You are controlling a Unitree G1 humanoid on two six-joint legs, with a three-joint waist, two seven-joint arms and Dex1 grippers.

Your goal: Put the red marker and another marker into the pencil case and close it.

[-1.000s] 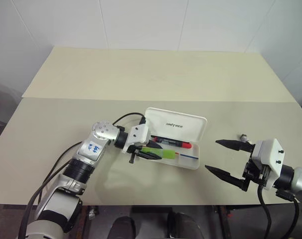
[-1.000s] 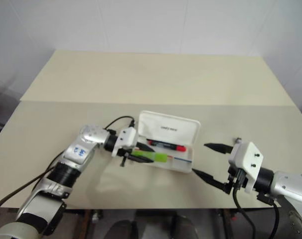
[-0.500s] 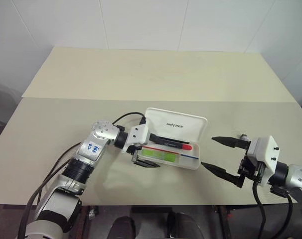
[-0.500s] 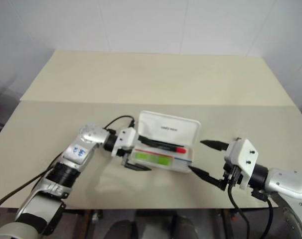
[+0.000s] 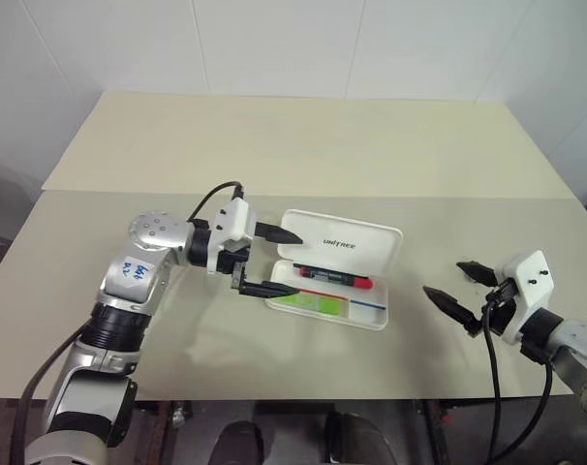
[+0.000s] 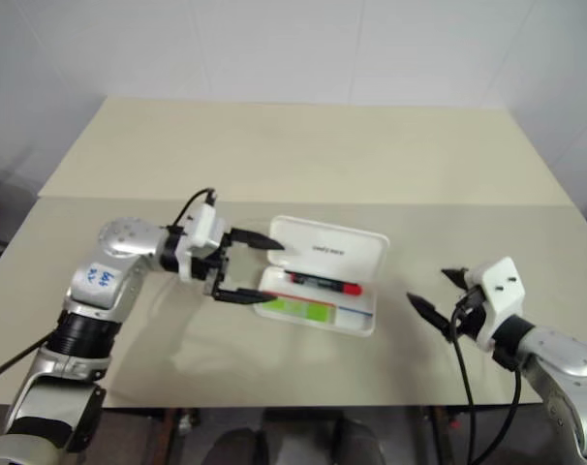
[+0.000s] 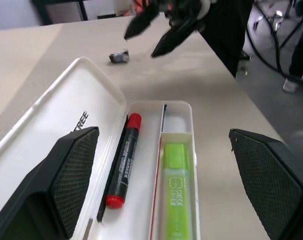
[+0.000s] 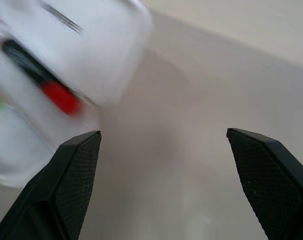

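Left eye view: the red marker [image 5: 332, 280] and the green marker [image 5: 312, 303] both lie inside the open pencil case [image 5: 337, 269] on the table [image 5: 274, 145]. The left gripper [image 5: 277, 262] hovers at the case's near end, jaws wide and empty, and the right gripper [image 5: 457, 292], also spread and empty, hangs well apart. Closing is what remains, I judge: the lid needs folding down onto the tray.

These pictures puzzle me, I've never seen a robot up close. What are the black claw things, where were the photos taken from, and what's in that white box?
It is a two-armed robot at a beige table. Two pictures come from cameras in its head, looking down over its arms; the other two come from cameras on its wrists, looking out between the fingers. The black claws are its grippers, each with two fingers. The left gripper hangs open and empty at the left end of the pencil case. The right gripper is open and empty too, off to the case's right. The case lies open on the table, its lid tipped back. Inside, in separate compartments, lie the red marker and the light green marker. A small grey object also lies on the table.
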